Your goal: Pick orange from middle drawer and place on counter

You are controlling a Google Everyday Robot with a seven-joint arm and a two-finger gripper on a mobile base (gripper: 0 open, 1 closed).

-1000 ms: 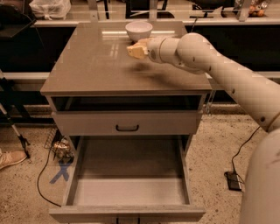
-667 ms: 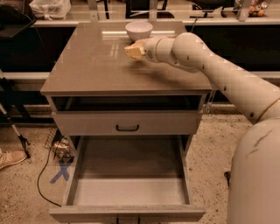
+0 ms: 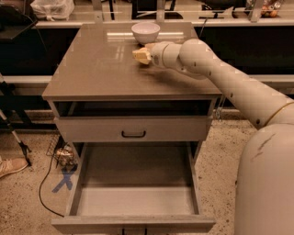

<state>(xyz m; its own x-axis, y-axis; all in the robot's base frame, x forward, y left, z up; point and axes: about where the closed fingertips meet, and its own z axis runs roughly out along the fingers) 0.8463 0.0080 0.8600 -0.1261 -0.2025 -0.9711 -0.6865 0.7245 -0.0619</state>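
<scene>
My gripper (image 3: pixel 141 56) is over the back middle of the counter (image 3: pixel 96 69), just in front of the white bowl (image 3: pixel 145 32) and close to the surface. The pale arm (image 3: pixel 216 69) reaches in from the right. The orange does not show apart from the gripper; I cannot tell whether it is held. The middle drawer (image 3: pixel 138 202) is pulled wide open below, and its grey floor is bare with no orange in it.
A shallower drawer front with a black bar handle (image 3: pixel 133 134) sits shut above the open drawer. A long shelf with a plastic bag (image 3: pixel 51 8) and clutter runs behind the cabinet. Cables (image 3: pixel 46 183) and a blue floor mark (image 3: pixel 64 179) lie at the left.
The gripper stays by the bowl, shifted only slightly toward the front. The arm's lower section has swung further into view at the bottom right.
</scene>
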